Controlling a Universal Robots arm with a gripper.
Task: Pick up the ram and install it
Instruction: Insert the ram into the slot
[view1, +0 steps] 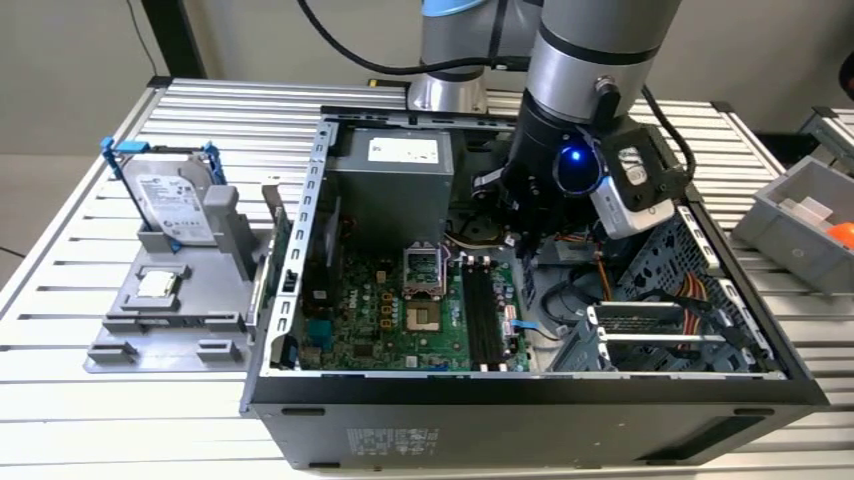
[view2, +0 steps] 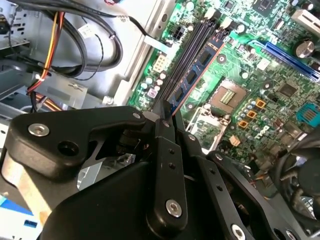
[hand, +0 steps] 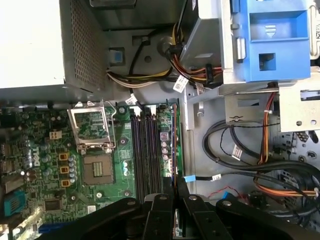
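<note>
My gripper (view2: 167, 119) is shut on the ram (view2: 197, 70), a long thin stick with black chips that runs out from between the fingertips. In the first wrist view the ram (hand: 175, 145) shows edge-on as a dark thin line, parallel to the long black slots (hand: 147, 150) and just beside them, towards the motherboard's edge. In the exterior view the gripper (view1: 527, 238) reaches down inside the open computer case, to the right of the far end of the slots (view1: 483, 310) on the green motherboard (view1: 387, 320). Whether the ram touches a slot I cannot tell.
A grey power supply box (view1: 387, 170) fills the case's far left corner. Cable bundles (view1: 587, 290) and a drive cage (view1: 667, 330) lie on the exterior view's right. The empty CPU socket (hand: 97, 167) sits beside the slots. A hard drive (view1: 174, 200) stands on a grey holder outside the case.
</note>
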